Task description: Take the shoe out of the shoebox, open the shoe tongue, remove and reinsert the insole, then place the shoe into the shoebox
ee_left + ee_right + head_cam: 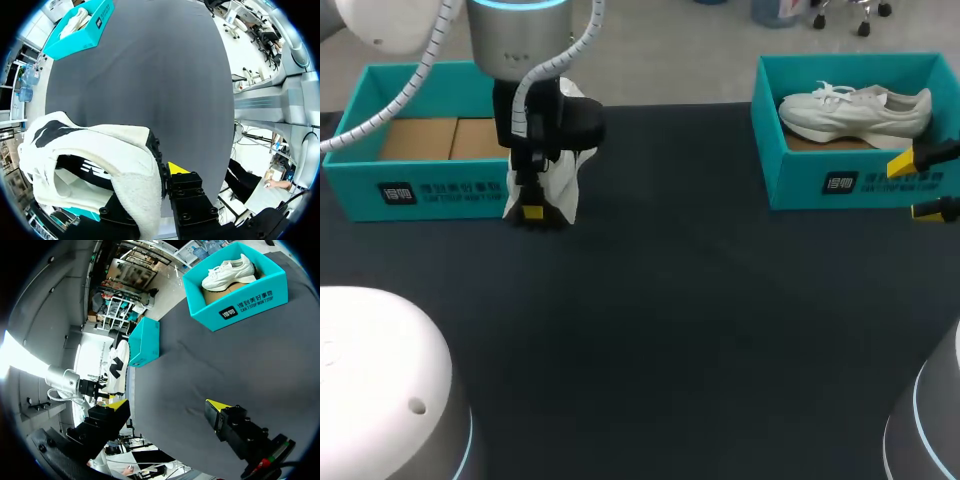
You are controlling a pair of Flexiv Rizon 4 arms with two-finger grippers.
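Observation:
A white shoe with black markings (558,172) hangs upright just in front of the left teal shoebox (420,190), close above the table. My left gripper (532,212) is shut on it from above. In the left wrist view the shoe (90,150) fills the space by the fingers, its fabric pinched at the gripper (152,175); one yellow tip is hidden behind it. The left shoebox shows only its brown cardboard floor. My right gripper (918,187) stands open at the table's right edge, holding nothing; its jaws (167,405) are spread wide.
A second teal shoebox (850,175) at the back right holds an all-white sneaker (855,112), also seen ahead of the right gripper (227,272). Dark table surface (680,300) stretches between the two boxes and to the front.

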